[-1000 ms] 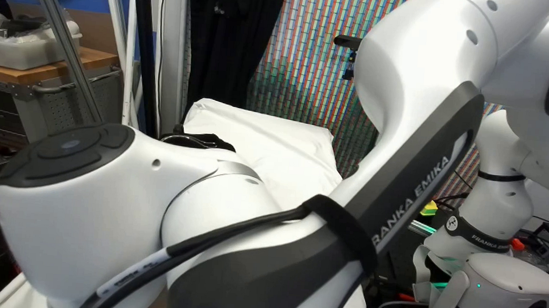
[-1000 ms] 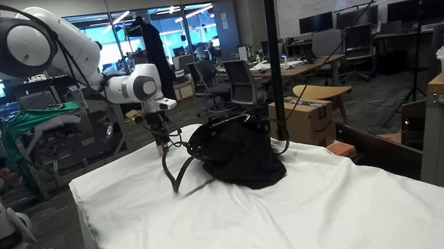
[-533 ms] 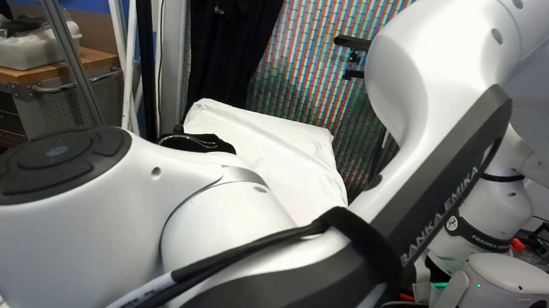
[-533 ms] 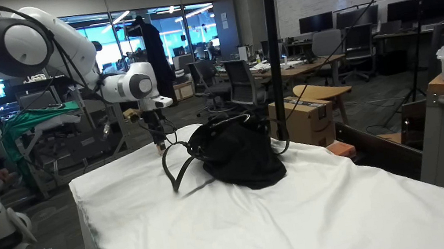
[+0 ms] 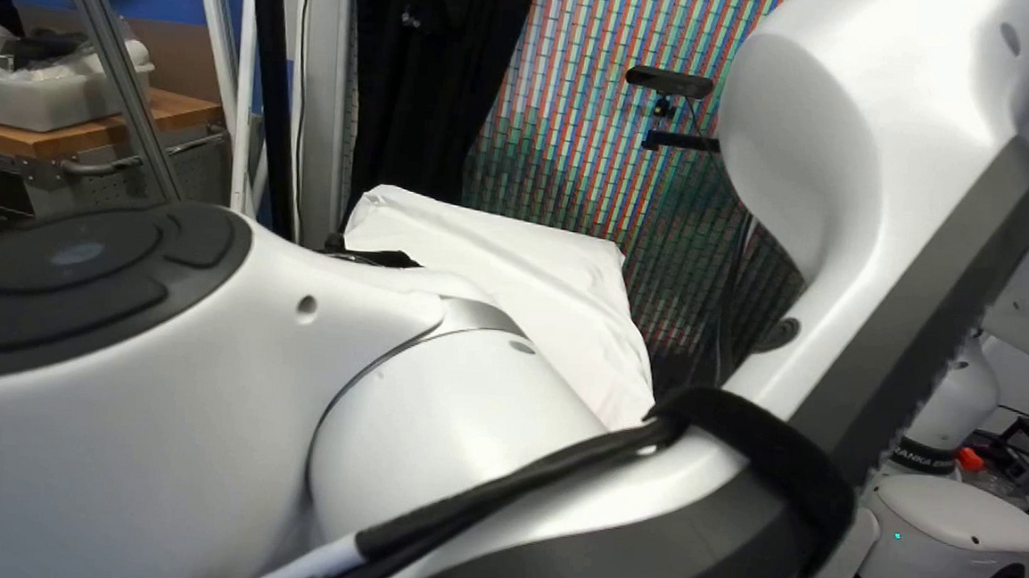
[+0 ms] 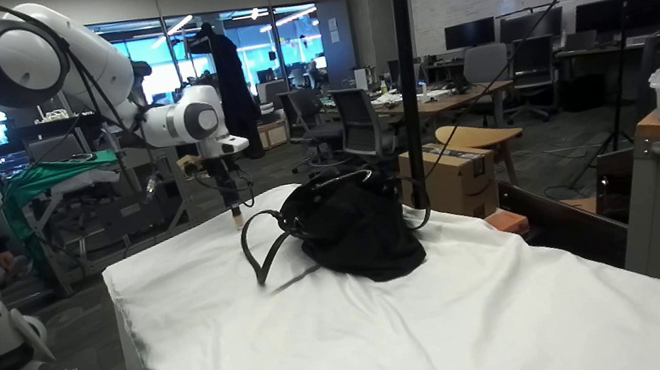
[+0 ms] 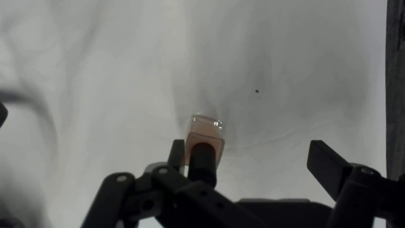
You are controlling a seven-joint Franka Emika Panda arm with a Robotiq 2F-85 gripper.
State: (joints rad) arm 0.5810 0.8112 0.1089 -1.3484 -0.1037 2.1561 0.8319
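Hand (image 7: 246,155) released, spread wide. Small pink bottle (image 7: 205,134), black cap (image 7: 203,163), upright on white cloth (image 6: 329,344) between fingers (image 7: 329,167), close to one, contact unclear. Black bag (image 6: 356,227) nearby.

A dark band (image 5: 922,458) on the background arm (image 5: 967,406) partly reads "RANKA".

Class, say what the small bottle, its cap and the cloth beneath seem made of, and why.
Small bottle: transparent glass or clear plastic, glossy, with bright glints. Cap: probably plastic, since it looks smooth, black and dull. White cloth: apparently matte fabric, shown by soft creases and drape.
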